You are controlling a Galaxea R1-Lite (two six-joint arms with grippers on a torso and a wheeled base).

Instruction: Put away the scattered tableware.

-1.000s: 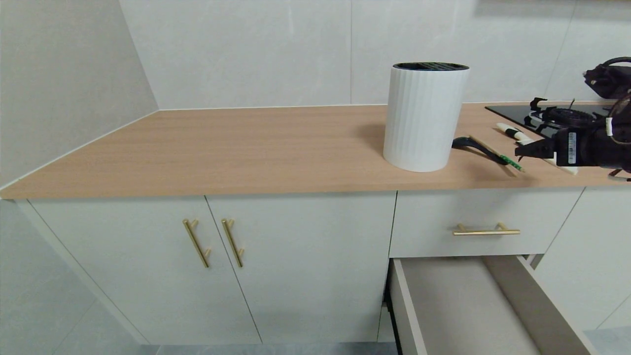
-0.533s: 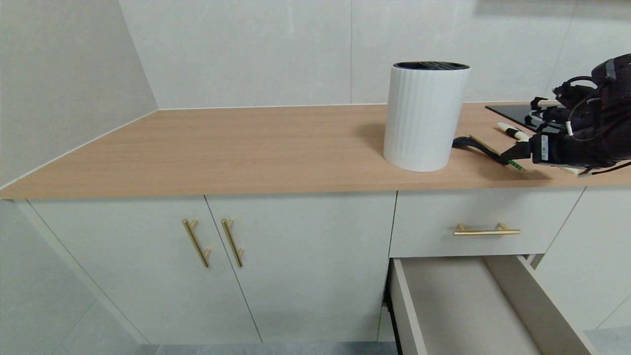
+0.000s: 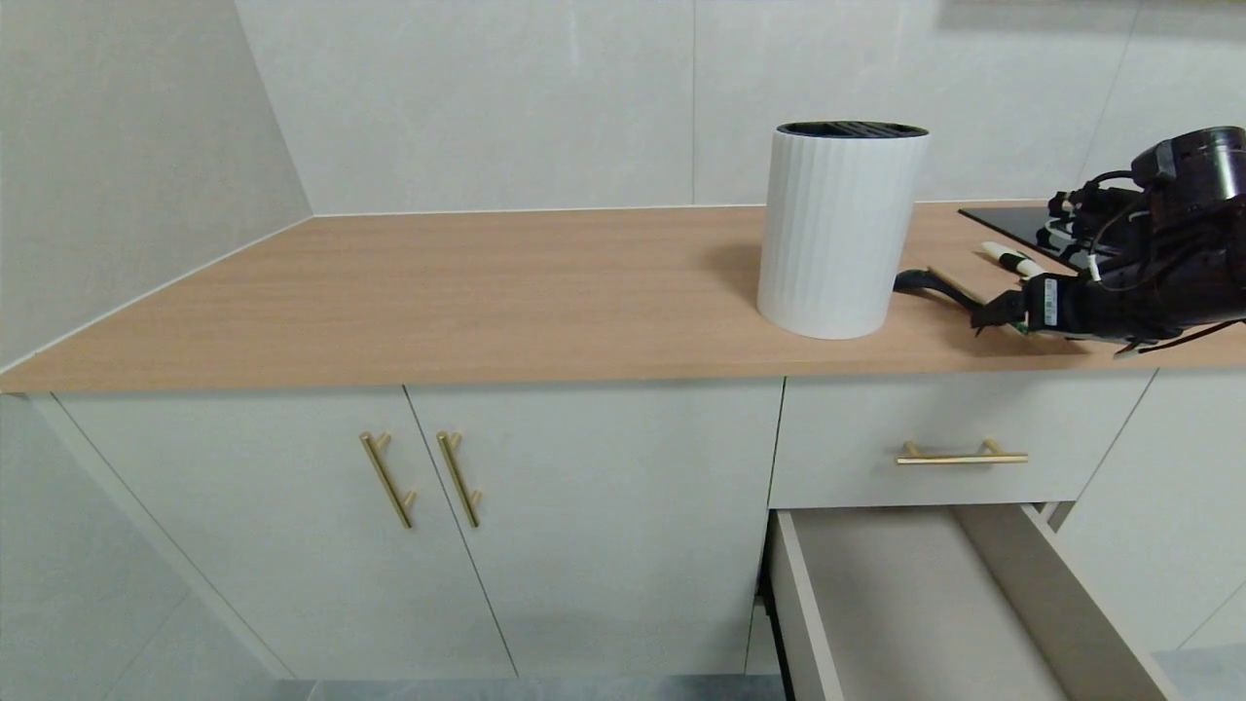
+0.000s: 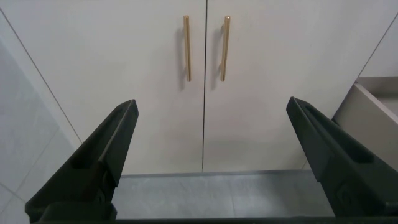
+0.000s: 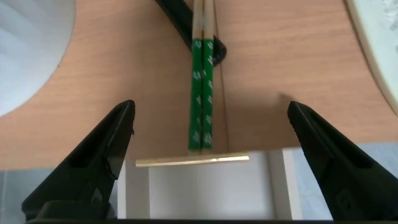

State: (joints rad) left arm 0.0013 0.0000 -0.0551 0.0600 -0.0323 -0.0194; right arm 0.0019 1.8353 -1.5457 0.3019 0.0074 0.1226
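A pair of chopsticks [image 5: 202,106] with green ends lies on the wooden counter [image 3: 487,292], crossing a black utensil [image 5: 180,18]. In the head view the chopsticks [image 3: 946,280] and the black utensil [image 3: 915,280] sit just right of the white ribbed utensil holder [image 3: 837,234]. My right gripper [image 5: 211,168] hovers open directly over the green ends, one finger on each side; in the head view the right gripper [image 3: 991,315] is low over the counter's front edge. My left gripper [image 4: 211,162] is open and holds nothing, down in front of the cabinet doors [image 4: 205,93].
A white-handled utensil [image 3: 1007,258] lies behind the chopsticks, by a black cooktop [image 3: 1022,222]. Under the counter edge a shut drawer with a gold handle [image 3: 959,456] sits above an open drawer [image 3: 905,604]. A pale curved object [image 5: 379,56] lies close to the chopsticks.
My right arm has swung left and dropped lower, bringing its gripper from beside the chopsticks to over their green ends. Nothing on the counter has shifted.
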